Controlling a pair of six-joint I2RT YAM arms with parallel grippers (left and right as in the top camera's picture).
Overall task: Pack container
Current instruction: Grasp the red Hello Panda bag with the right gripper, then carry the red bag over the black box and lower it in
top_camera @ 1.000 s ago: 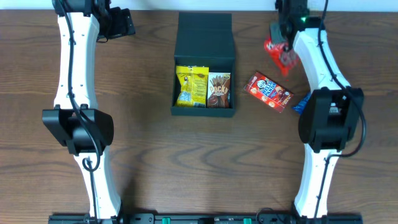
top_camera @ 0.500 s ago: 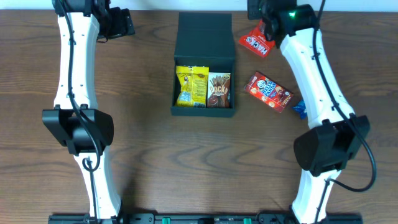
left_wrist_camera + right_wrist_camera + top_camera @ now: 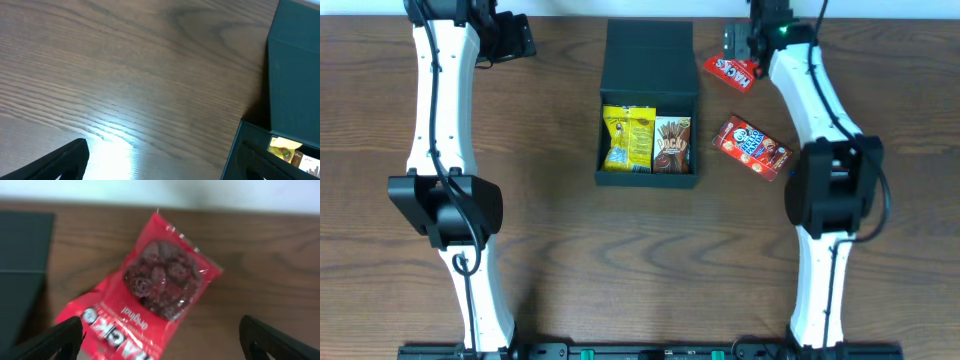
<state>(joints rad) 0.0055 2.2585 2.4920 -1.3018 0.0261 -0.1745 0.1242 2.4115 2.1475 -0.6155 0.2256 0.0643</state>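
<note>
Right claw [image 3: 160, 330], jaws wide apart & empty, hovers over red glossy film snack packet [image 3: 150, 292]; dark greenish-black cardboard container [image 3: 648, 55] just to its left. We judge packet light, crinkly, slippery: pinch mid-body. Left claw [image 3: 162, 162] likewise spread, empty, w/ container to its right

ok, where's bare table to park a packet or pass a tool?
Bare table between the left arm and the container, and the wide strip between it and the near edge. Crowded to its right: red packet, red snack box and the right arm close together.
</note>
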